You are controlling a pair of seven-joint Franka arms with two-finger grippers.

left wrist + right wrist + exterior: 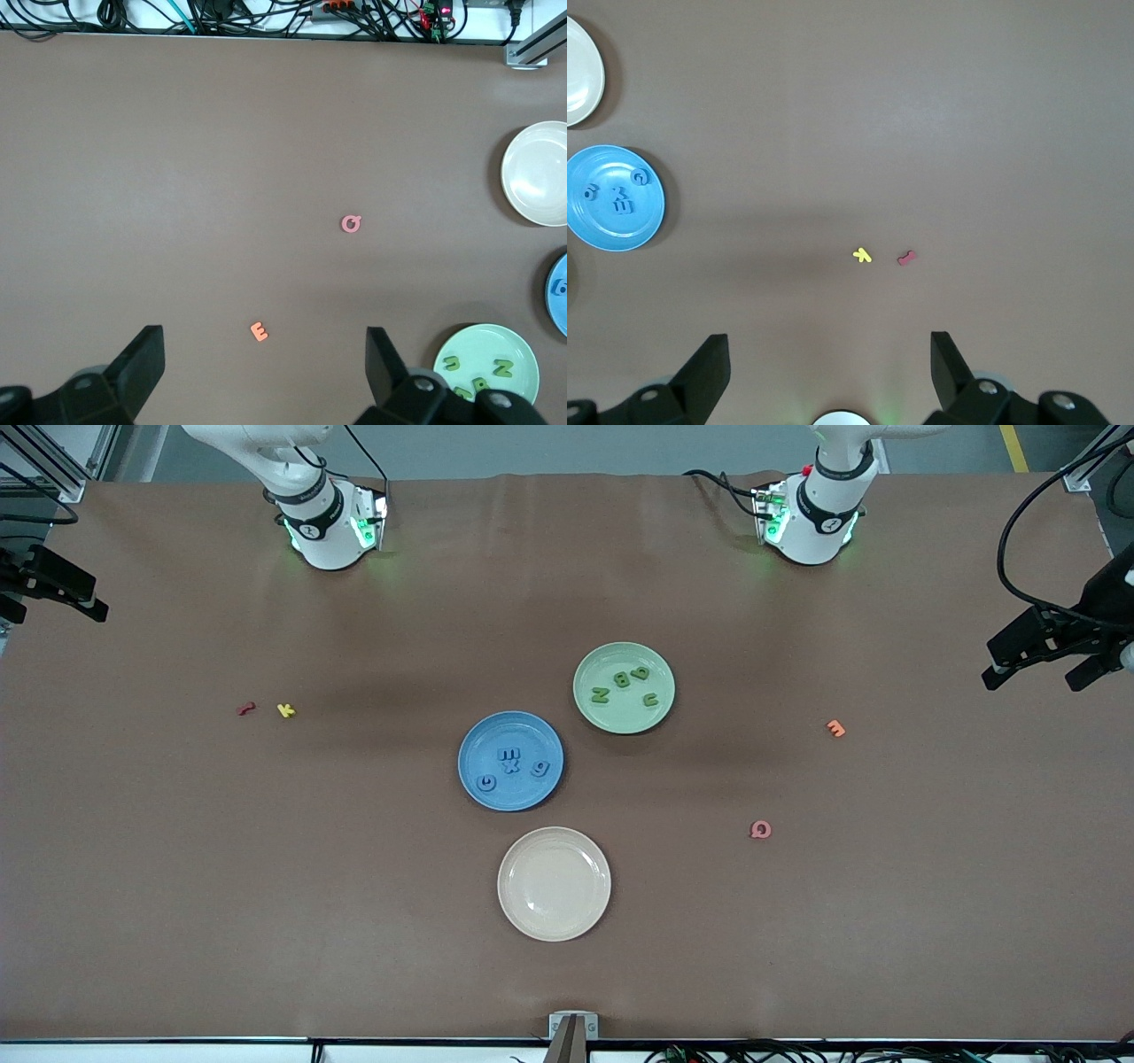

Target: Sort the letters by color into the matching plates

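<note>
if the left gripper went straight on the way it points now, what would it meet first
Probably only bare table: the open left gripper points down, between its fingers. The orange E lies closest, though depth is unclear.

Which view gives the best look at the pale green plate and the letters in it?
The front view: the pale green plate shows whole, with all four green letters lying in it. The left wrist view shows the plate at the picture's edge, partly covered by the left end effector. The right wrist view shows at most a dark sliver at its edge.
</note>
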